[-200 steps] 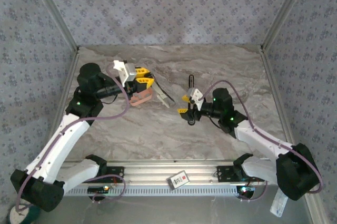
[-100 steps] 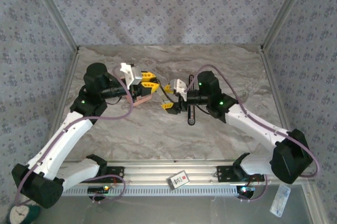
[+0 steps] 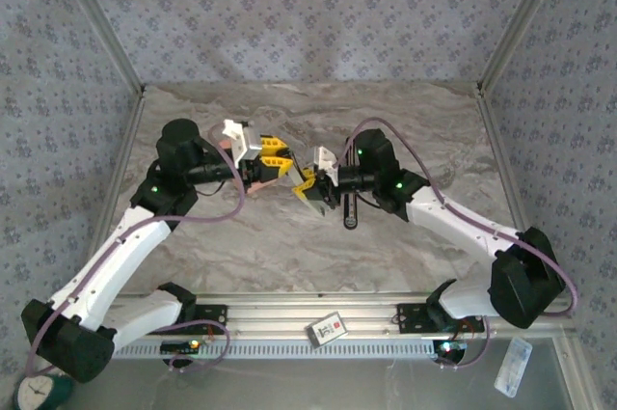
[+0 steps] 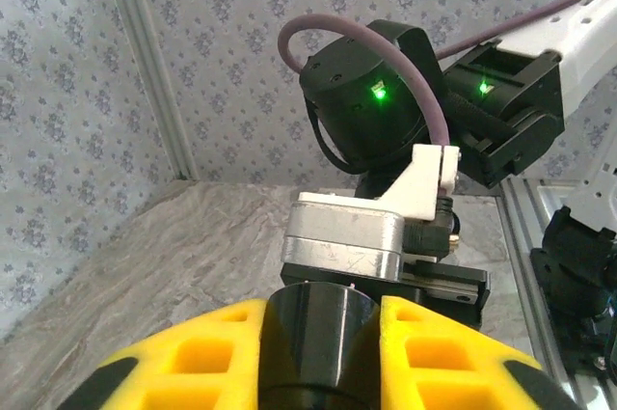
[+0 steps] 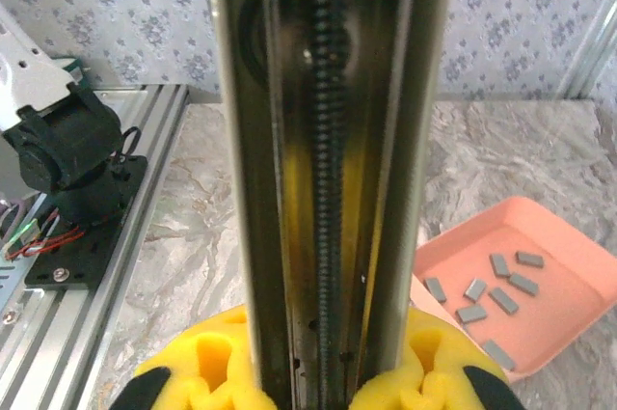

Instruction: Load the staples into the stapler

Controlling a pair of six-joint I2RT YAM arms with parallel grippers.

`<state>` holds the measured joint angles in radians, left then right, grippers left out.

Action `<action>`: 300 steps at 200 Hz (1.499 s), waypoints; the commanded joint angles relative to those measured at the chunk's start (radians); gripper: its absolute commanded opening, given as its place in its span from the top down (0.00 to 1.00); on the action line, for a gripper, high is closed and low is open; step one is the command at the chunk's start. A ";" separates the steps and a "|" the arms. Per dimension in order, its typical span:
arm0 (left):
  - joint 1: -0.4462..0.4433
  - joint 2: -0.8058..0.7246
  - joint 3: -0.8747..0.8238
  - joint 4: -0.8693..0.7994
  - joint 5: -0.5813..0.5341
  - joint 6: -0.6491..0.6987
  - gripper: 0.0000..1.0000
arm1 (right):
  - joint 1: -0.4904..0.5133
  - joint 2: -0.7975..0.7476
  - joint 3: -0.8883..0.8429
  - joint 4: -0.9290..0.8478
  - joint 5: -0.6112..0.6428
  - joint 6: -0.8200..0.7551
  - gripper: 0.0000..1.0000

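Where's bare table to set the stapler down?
Bare marble lies along the back wall, and in front, up to the near rail. Crowded mid-table: left gripper and right gripper nearly touch by the tray, with the stapler.

Pretty clearly a robotics lab test cell, not anybody's home or office. Two white-and-black robot arms, left robot arm (image 3: 116, 246) and right robot arm (image 3: 463, 232), are bolted onto a ribbed silver aluminium rail (image 3: 280, 318) well in front of the jaws. Each ends in yellow fingers: left gripper (image 3: 281, 159), right gripper (image 3: 307, 188). Purple cables (image 3: 227, 207) loop along them, and green status lights (image 4: 379, 92) glow on the joints. Under the jaws is a grey marble-look tabletop (image 3: 405, 121). Beyond them all round are blue-grey floral-print backdrop walls (image 3: 308, 14) on bare aluminium corner posts (image 3: 101, 24).
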<state>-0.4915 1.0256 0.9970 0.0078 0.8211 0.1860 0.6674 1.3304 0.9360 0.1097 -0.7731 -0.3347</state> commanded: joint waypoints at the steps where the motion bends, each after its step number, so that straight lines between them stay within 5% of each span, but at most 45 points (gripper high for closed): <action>1: -0.002 -0.029 -0.028 0.074 -0.110 -0.020 0.44 | -0.007 -0.059 -0.009 -0.072 0.112 0.100 1.00; 30: -0.002 -0.035 -0.070 0.049 -0.284 -0.074 0.17 | -0.022 -0.109 0.000 -0.253 0.374 0.226 1.00; 84: -0.004 0.008 -0.175 0.019 -0.535 -0.196 0.14 | -0.123 -0.110 0.111 -0.700 0.692 0.483 1.00; 128: -0.007 0.133 -0.160 -0.069 -0.688 -0.287 0.15 | -0.275 0.017 0.187 -0.897 0.782 0.590 1.00; 174: -0.007 0.217 -0.133 -0.124 -0.691 -0.328 0.15 | -0.378 0.233 0.298 -0.900 0.813 0.615 1.00; 300: -0.004 0.369 -0.047 -0.227 -0.762 -0.331 0.15 | -0.417 0.675 0.578 -0.941 0.822 0.634 1.00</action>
<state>-0.4931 1.3647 0.9104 -0.1875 0.0883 -0.1326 0.2565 1.9804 1.4513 -0.7879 0.0341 0.2726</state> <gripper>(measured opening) 0.849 0.237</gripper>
